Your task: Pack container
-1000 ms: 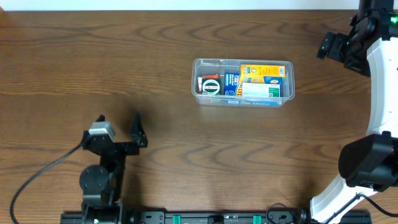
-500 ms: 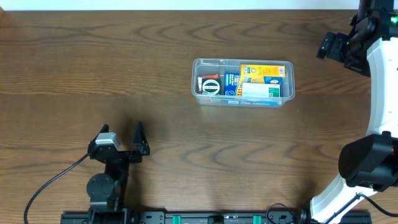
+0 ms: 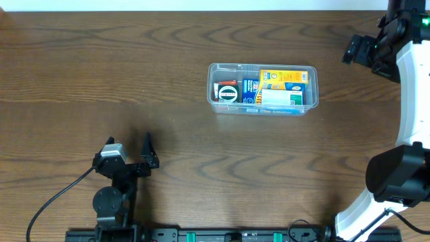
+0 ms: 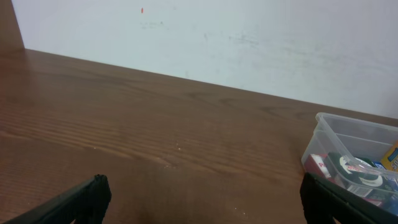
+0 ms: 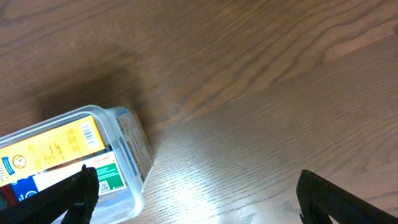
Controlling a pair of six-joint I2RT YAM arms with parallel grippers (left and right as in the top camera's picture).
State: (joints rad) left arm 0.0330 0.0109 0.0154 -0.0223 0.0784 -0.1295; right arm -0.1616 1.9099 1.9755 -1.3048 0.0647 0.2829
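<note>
Left pincer [image 3: 129, 145] drew back; one container [image 3: 228, 66] stands.

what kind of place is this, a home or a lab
Probably a robotics lab or test bench: a left arm and right arm mounted at a wooden table, a plain white wall behind it, and a container of small boxes set out as a test piece.

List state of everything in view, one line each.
container: upright, no lid, full of packaged items, not gripped.
yellow box: lying flat inside the container, on top.
left gripper: open, empty, well clear of the container.
right gripper: open, empty, beside one end of the container.
</note>
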